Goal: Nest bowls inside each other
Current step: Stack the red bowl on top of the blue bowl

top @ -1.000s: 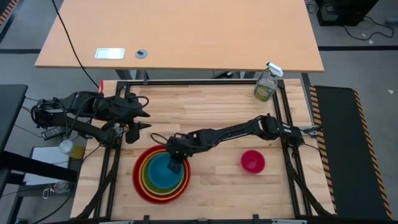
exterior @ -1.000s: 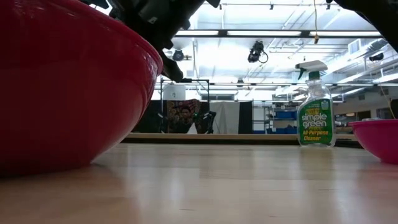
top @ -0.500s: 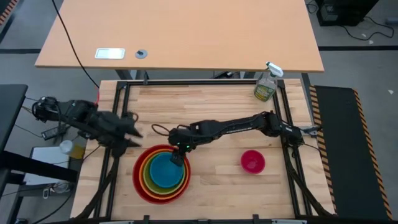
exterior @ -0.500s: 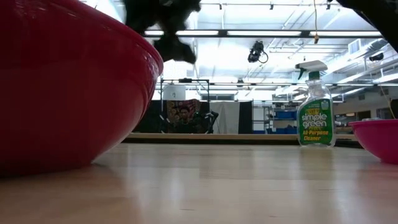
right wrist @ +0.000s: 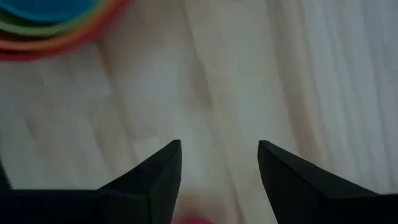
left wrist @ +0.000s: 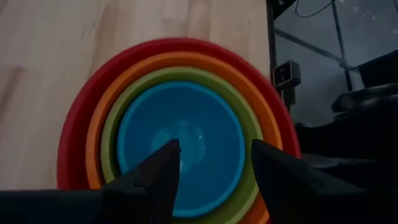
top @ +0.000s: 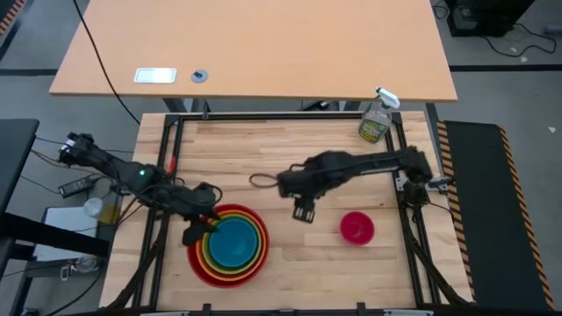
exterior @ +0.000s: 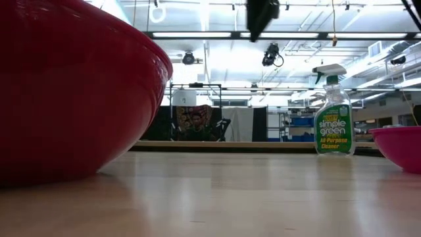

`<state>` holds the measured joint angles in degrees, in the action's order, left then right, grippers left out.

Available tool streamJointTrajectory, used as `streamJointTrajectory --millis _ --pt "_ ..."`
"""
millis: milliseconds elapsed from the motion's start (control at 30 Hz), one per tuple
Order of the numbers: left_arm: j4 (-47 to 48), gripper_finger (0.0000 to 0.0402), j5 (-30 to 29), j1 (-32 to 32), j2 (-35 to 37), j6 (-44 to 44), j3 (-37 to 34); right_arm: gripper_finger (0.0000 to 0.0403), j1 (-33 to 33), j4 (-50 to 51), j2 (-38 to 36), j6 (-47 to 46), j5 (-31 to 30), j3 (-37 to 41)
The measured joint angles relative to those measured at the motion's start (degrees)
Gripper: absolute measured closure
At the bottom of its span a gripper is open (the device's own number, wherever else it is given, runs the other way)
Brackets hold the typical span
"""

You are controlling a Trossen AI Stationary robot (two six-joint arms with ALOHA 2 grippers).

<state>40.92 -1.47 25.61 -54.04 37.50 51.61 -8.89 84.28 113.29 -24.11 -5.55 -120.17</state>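
Four bowls sit nested near the table's front left: red (top: 198, 263) outermost, then orange (top: 211, 260), lime green (left wrist: 112, 124) and blue (top: 233, 243) (left wrist: 186, 137) innermost. The small pink bowl (top: 356, 227) (exterior: 401, 148) stands alone on the wood to their right. My left gripper (top: 193, 230) (left wrist: 214, 149) hovers open over the stack's left rim, slanting down toward the blue bowl. My right gripper (top: 303, 213) (right wrist: 219, 146) hangs open, raised above bare wood between the stack and the pink bowl, pointing down. In the low view it shows only at the top (exterior: 261, 16).
A clear spray bottle (top: 375, 123) (exterior: 333, 112) stands at the table's far right corner. A thin cable loop (top: 261, 181) trails beside the right arm. Bare wood (top: 290, 149) lies across the far half of the table. A second, tan table (top: 263, 53) stands behind.
My right gripper has risen from the blue bowl in the stack and swung toward the table's right, toward the pink bowl. My left gripper has come down from the far left toward the near edge and turned, ending over the stack's left rim. The bowls have stayed put.
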Motion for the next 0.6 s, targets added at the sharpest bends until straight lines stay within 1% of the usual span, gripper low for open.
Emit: streamJointTrajectory --millis 100,167,333,400,500,600 --pt "-1.73 0.0201 -0.67 0.0 -1.06 -0.71 0.09 0.0186 0.64 -0.7 -5.61 1.1 1.47 7.34" --pt "-1.7 0.0201 -1.93 0.0 -1.22 -0.88 0.09 0.0186 0.33 -2.3 -10.51 1.2 1.97 13.89" --pt "-1.48 0.0201 -4.87 -0.02 -1.05 -1.04 0.11 0.0186 -2.25 -14.27 -23.76 3.11 2.02 33.54" --pt "-1.49 0.0201 -5.14 -0.02 -0.96 -0.85 0.11 0.0186 -3.59 -17.27 -28.6 2.49 1.68 40.98" --pt "-1.55 0.0201 -5.16 -0.02 -0.98 -0.76 0.11 0.0186 -4.4 -18.14 -33.24 -0.68 1.4 50.62" --pt "-1.98 0.0201 -5.18 -0.02 -0.96 -0.27 0.11 0.0186 -4.26 -19.5 -36.13 -1.23 2.19 58.19"
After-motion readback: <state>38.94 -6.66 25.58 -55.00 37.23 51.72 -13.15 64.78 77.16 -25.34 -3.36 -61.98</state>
